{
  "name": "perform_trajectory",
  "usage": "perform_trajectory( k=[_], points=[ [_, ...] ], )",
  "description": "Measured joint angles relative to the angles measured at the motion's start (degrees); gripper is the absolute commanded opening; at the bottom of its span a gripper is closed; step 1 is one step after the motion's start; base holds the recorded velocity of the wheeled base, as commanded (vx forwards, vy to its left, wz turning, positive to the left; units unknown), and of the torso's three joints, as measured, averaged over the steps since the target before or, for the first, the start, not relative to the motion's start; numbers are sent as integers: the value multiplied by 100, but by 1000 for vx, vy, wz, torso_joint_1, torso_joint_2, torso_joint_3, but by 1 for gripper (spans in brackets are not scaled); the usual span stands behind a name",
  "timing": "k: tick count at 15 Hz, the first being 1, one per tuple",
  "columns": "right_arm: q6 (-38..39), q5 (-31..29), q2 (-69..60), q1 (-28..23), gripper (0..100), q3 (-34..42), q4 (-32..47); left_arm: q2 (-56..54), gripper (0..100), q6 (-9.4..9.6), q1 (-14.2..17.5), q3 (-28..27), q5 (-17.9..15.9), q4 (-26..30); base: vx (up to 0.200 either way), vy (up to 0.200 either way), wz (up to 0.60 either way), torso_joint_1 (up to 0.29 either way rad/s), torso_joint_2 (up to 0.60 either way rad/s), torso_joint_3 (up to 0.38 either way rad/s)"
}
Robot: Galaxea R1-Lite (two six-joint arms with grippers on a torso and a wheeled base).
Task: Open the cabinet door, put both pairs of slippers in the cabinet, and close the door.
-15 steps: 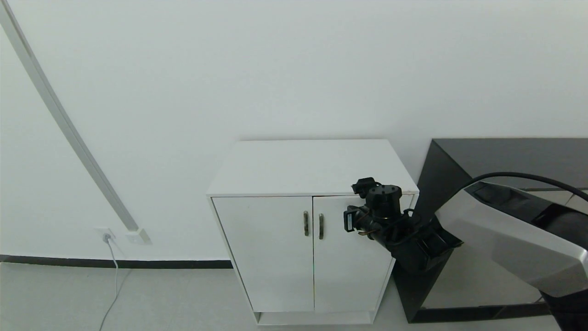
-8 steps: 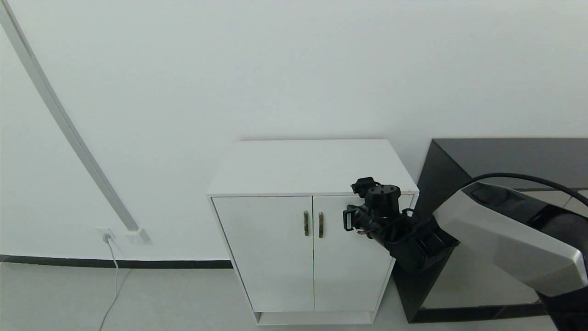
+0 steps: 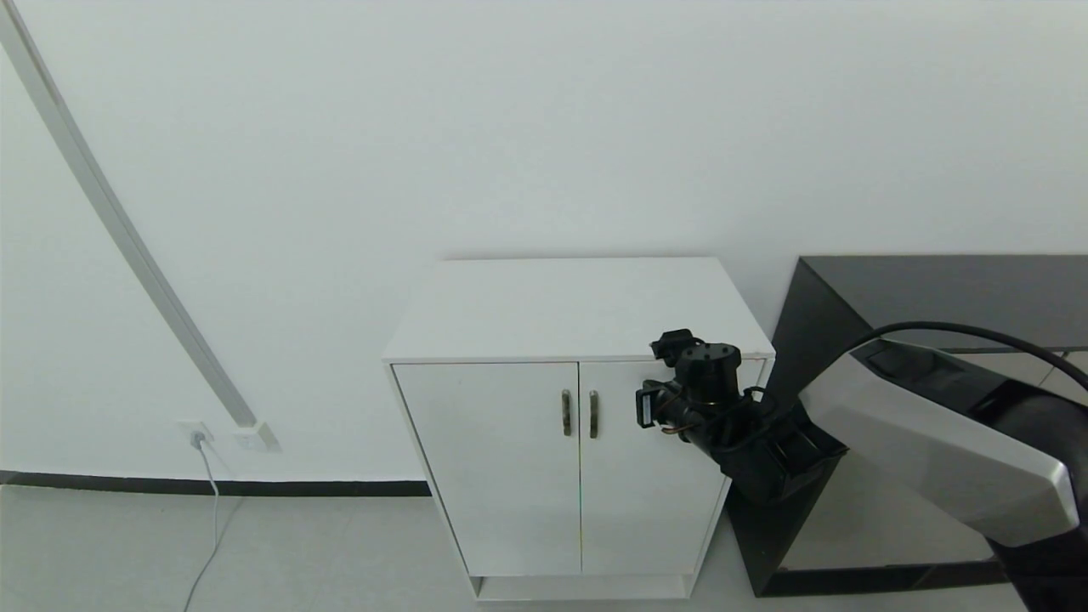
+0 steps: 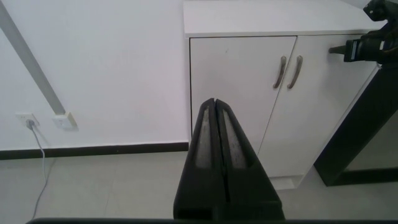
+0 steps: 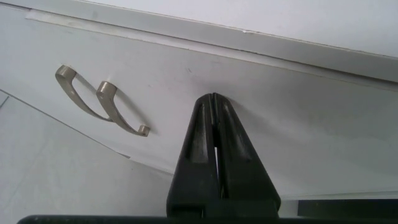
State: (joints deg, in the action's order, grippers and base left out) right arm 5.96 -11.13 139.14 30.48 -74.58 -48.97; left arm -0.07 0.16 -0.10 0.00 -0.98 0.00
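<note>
Since the earlier frame the right arm (image 3: 926, 425) has barely moved. The right tool (image 3: 644, 410), fingers pressed together, is close in front of the closed right door (image 3: 654, 501). The door's vertical handle (image 3: 593, 416) lies just left of this tool. The left tool (image 4: 214, 106), also closed, is well apart. There is one cabinet (image 3: 569, 306), with two doors and two handles.

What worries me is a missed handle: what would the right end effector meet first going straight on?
Most likely the flat white right cabinet door, on bare panel beside its curved metal handle. The right end effector looks close, though depth is unclear.
</note>
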Motion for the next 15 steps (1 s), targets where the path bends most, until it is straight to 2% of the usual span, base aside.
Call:
perform_trajectory(
  k=[15],
  points=[
    [-52,-6,140,-77,0,-246,145,0,0,0,0,0,0,0,0,0,0,0,0,0]
  ],
)
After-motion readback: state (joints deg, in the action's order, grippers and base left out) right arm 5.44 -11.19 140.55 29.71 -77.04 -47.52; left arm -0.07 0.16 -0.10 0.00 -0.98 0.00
